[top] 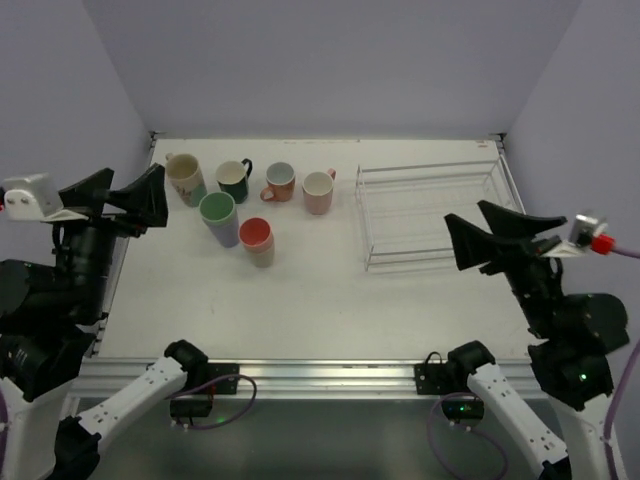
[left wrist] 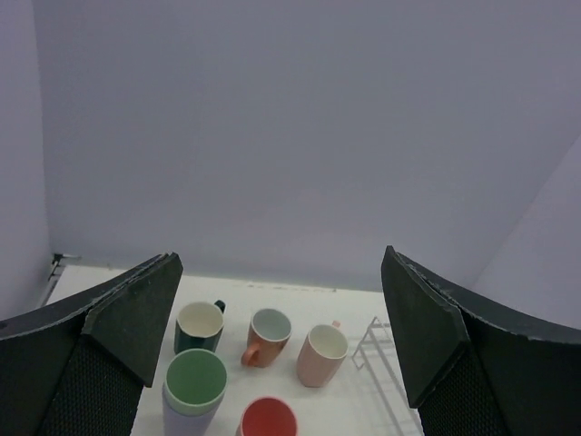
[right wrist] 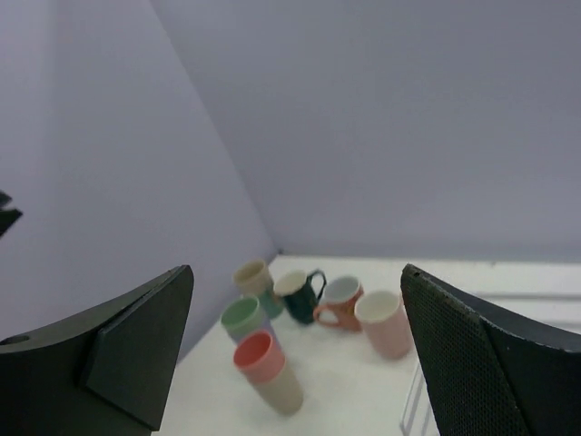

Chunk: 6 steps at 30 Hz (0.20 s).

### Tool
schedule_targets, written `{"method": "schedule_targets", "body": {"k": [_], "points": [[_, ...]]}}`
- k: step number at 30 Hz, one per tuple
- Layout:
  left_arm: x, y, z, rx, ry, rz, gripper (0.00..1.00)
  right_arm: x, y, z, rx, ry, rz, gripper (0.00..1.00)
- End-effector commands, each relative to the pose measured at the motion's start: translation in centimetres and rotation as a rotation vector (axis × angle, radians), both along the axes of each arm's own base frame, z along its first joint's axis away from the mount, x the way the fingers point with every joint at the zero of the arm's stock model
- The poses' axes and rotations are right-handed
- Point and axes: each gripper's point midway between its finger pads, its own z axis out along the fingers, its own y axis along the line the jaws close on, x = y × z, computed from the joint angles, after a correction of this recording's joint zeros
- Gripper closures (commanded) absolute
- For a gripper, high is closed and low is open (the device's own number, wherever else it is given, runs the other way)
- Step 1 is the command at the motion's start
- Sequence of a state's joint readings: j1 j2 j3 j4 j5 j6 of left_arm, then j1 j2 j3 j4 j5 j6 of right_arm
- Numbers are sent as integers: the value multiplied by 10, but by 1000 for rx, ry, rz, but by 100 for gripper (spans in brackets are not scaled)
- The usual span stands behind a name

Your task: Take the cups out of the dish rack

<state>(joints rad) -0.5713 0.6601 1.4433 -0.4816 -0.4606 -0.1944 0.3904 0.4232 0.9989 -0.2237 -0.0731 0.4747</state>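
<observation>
The clear wire dish rack (top: 430, 263) stands at the back right with no cup in it. Six cups stand on the table to its left: a cream mug (top: 185, 174), a dark green mug (top: 234, 181), a salmon mug (top: 279, 182), a pink mug (top: 318, 190), a mint green and lavender tumbler (top: 218, 218) and a coral red tumbler (top: 257, 240). My left gripper (top: 127, 200) is open and empty, raised at the table's left edge. My right gripper (top: 488, 235) is open and empty, raised at the rack's near right. No gripper touches a cup.
The white table (top: 300, 300) is walled at the back and both sides. In the left wrist view the dark green mug (left wrist: 198, 327), salmon mug (left wrist: 268, 334), pink mug (left wrist: 322, 354) and rack corner (left wrist: 381, 350) show between the fingers.
</observation>
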Motion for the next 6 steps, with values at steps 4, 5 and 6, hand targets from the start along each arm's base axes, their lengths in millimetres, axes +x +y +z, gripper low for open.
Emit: {"method": "schedule_targets", "body": {"k": [4,5,6], "points": [[18,-13,-34,69,34,-8,0,6,-29,12,-12,-8,-163,1],[21,-14,-41,73,50,-3,0,12,-24,6,-11,14,-152,1],[25,-15,-48,81,65,2,0,15,-23,5,-10,15,-150,1]]}}
